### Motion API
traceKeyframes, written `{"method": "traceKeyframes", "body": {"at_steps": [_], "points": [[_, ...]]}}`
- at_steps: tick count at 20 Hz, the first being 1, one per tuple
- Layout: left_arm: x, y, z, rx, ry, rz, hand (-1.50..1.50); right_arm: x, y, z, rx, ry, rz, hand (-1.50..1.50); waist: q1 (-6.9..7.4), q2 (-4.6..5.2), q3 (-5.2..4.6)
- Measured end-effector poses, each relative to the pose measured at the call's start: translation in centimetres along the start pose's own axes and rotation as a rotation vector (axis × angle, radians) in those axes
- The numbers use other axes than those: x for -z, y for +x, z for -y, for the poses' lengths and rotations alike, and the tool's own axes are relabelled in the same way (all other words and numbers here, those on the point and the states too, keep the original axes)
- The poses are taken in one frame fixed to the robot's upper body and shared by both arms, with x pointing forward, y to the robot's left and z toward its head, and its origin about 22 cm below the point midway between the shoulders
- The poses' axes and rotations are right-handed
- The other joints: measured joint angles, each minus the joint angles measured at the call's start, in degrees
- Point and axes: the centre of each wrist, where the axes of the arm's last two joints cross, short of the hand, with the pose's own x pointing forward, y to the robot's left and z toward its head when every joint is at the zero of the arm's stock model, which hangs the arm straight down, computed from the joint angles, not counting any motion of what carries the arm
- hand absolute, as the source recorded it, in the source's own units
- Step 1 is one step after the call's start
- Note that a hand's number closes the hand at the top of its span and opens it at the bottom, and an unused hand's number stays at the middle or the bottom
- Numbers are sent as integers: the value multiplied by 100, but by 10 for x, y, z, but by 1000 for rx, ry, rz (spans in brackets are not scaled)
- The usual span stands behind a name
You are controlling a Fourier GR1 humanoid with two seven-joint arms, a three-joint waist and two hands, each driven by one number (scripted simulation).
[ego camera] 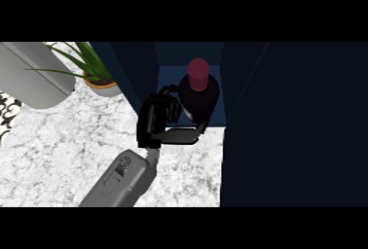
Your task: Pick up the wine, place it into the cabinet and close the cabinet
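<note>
Left hand [155, 119], fingers curled round the wine [199, 87], holds it upright just inside the open cabinet [167, 73] (right hand nowhere in sight), so the pick-up looks done, with letting go and shutting the cabinet left.

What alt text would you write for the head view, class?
The left hand grips the wine in the opening of a dark cabinet. Its grey forearm reaches across a marble counter; a potted plant stands left of the cabinet.
</note>
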Motion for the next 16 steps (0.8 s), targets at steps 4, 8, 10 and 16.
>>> {"method": "traceKeyframes", "body": {"at_steps": [4, 8, 10, 16], "points": [[-3, -16, -8, 3, 22, -25, 150, -2, -1, 4, 2, 0, 2, -150, 7, -1, 1], [-5, -32, -7, 21, 44, -46, 150, -8, 6, 0, -2, 6, 1, -150, -11, 2, 0], [-8, -37, -7, 18, 50, -58, 150, -9, 10, -1, -2, 4, 2, -150, -3, 1, -1], [-11, -58, -20, 13, 67, -81, 150, -5, 10, 0, -4, 6, -1, -150, 1, 3, -1]]}}
